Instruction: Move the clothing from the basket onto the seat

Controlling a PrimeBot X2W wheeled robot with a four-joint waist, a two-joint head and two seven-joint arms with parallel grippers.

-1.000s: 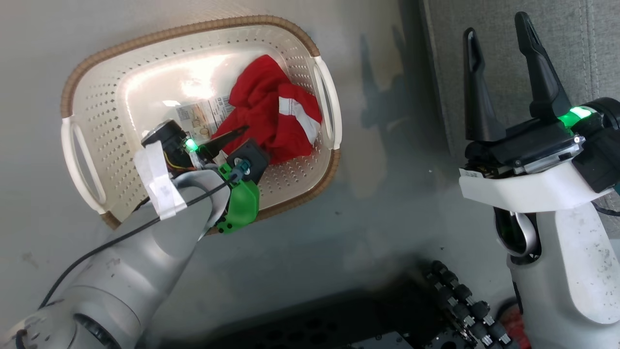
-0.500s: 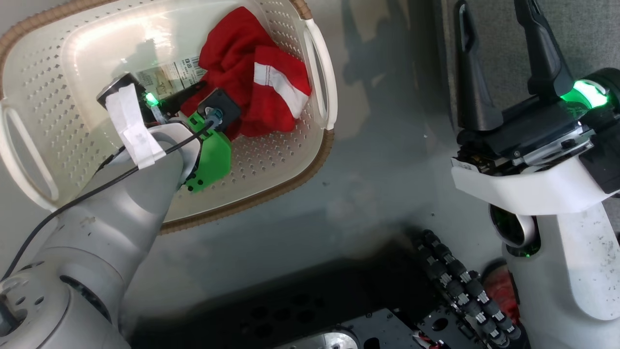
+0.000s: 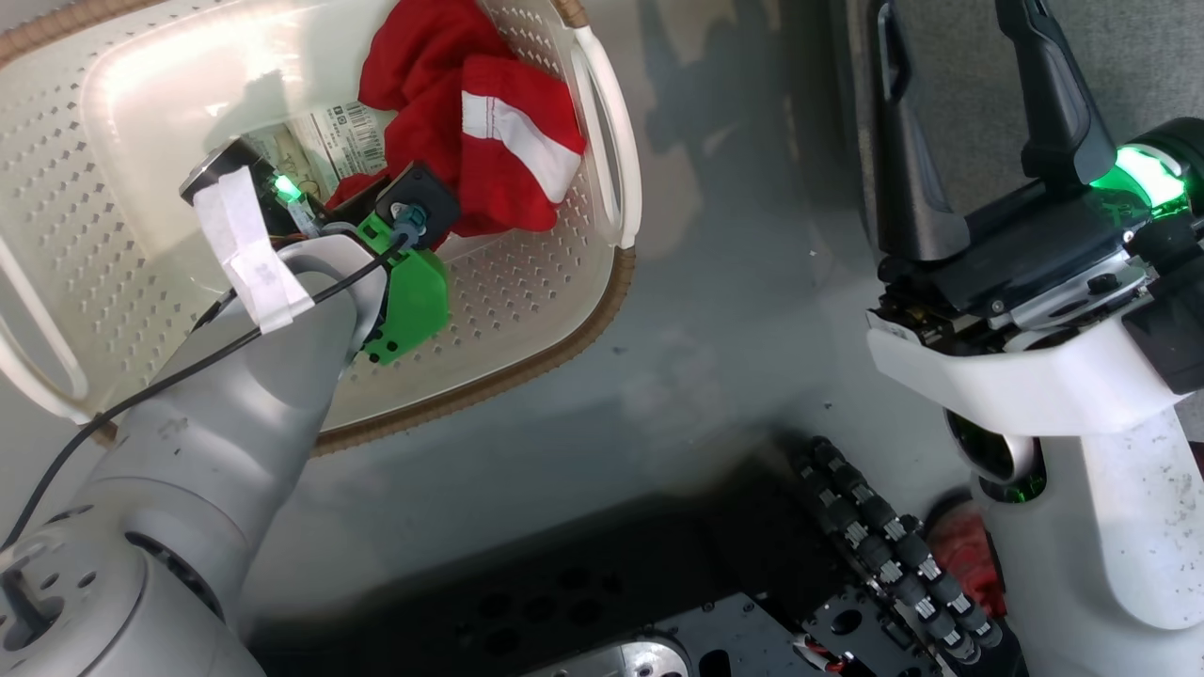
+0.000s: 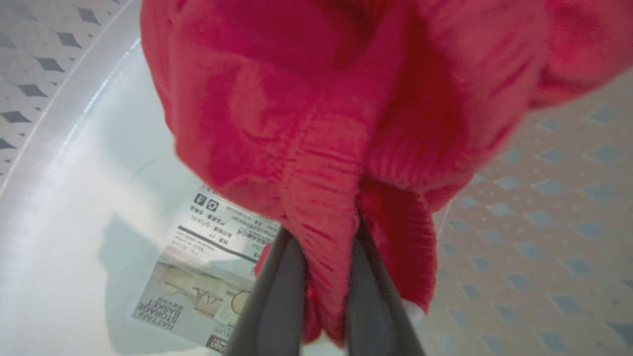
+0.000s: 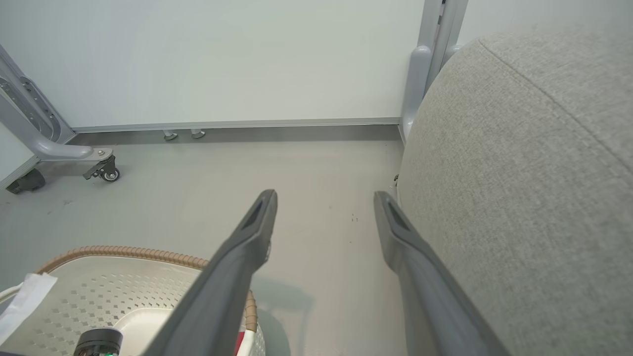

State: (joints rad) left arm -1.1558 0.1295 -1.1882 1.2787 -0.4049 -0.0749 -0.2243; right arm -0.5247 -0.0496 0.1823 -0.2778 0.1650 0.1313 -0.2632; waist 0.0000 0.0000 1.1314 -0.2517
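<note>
The clothing (image 3: 470, 122) is a crumpled red garment with a white panel, lying at the right end of the cream perforated basket (image 3: 527, 371). My left gripper (image 3: 362, 193) reaches into the basket at the garment's near edge. In the left wrist view its two dark fingers (image 4: 277, 296) are pinched together on a ribbed fold of the clothing (image 4: 321, 123), just above the basket's labelled base (image 4: 74, 198). My right gripper (image 3: 950, 38) stands open and empty in front of the grey seat (image 3: 1110, 56). Its fingers point past the seat (image 5: 519, 173), spread wide with only floor between them.
The basket (image 5: 123, 296) sits on a grey floor (image 3: 734, 282) to the left of the seat. My dark base (image 3: 658, 602) and a cable chain (image 3: 884, 555) lie along the bottom. A wheeled metal frame (image 5: 101, 170) and a post (image 5: 425, 69) stand by the far wall.
The head camera has shifted, so the basket sits higher and further left in the picture. My left gripper has closed on the edge of the red clothing. The right gripper stays open.
</note>
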